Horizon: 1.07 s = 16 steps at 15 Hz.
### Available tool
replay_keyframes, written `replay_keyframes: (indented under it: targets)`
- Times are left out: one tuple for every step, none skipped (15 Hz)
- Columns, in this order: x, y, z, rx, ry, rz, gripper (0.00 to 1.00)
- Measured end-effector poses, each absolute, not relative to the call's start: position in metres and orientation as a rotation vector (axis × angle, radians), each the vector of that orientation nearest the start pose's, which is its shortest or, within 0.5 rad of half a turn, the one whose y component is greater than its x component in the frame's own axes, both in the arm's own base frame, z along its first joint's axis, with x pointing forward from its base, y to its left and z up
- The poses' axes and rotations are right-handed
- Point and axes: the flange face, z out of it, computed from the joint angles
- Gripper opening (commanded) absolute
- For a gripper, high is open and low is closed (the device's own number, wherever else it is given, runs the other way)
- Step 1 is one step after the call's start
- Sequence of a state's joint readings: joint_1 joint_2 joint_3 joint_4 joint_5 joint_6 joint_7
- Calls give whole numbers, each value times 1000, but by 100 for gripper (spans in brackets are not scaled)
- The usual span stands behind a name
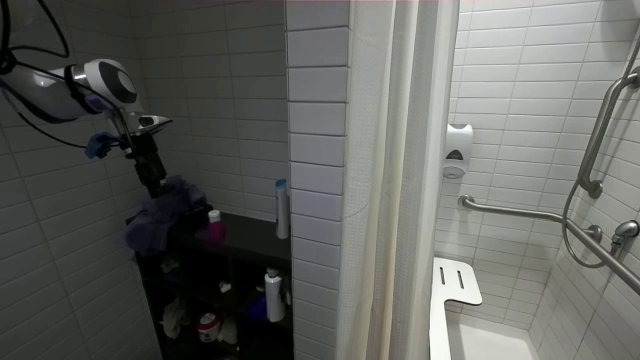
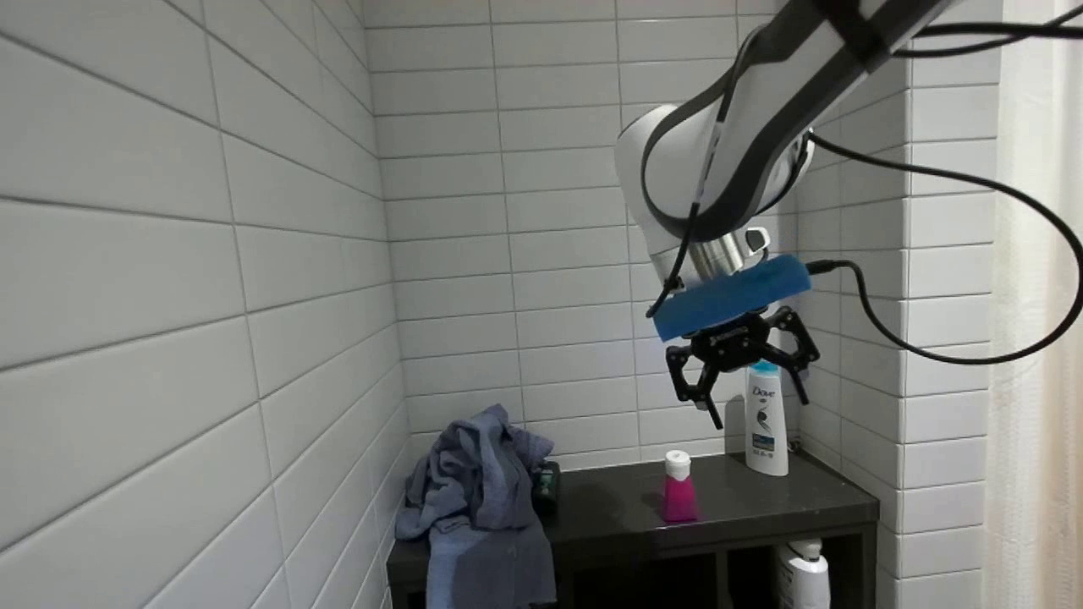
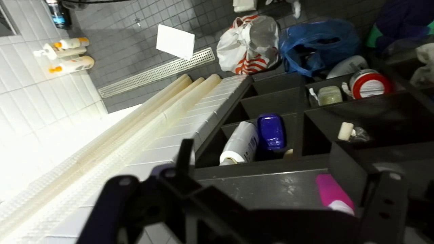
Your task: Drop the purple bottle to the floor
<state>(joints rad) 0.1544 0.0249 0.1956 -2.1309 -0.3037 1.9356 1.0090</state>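
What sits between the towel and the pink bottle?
A dark container, nearer the towel than the pink bottle; it shows in an exterior view.

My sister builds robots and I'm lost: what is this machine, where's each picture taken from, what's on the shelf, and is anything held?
The machine is a robot arm ending in a black gripper, its hand. Two pictures come from cameras standing outside the robot; the third, from a camera on its wrist, looks past the gripper toward the tiled floor. On top of the dark shelf unit stand a small pink-purple bottle and a taller white bottle; a bluish cloth is heaped at one end, with a dark item beside it. Nothing is held: the gripper is open, and in an exterior view the white bottle merely shows behind it.
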Motion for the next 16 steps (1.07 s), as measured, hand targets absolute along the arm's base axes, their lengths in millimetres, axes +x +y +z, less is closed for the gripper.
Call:
replay_keyframes:
  targets:
    - [495, 163, 377, -3398, 901, 18, 100]
    - [496, 167, 373, -3427, 911, 24, 100]
    - [497, 171, 370, -3460, 924, 11, 100]
    - [499, 176, 368, -3491, 940, -14, 100]
    - [500, 181, 367, -3520, 956, -49, 100]
    - [501, 188, 366, -3542, 965, -83, 100]
    - [503, 196, 366, -3554, 969, -117, 100]
    - [505, 204, 365, -3558, 970, -148, 100]
    - [507, 211, 363, -3559, 971, -176, 100]
    - [510, 218, 361, -3555, 972, -189, 100]
    - [514, 223, 359, -3548, 978, -198, 100]
    - [519, 227, 356, -3539, 988, -205, 100]
    - [524, 230, 353, -3525, 1002, -214, 100]
    - [530, 232, 351, -3503, 1022, -230, 100]
    - [538, 232, 351, -3475, 1049, -250, 100]
    - [546, 230, 351, -3444, 1082, -273, 100]
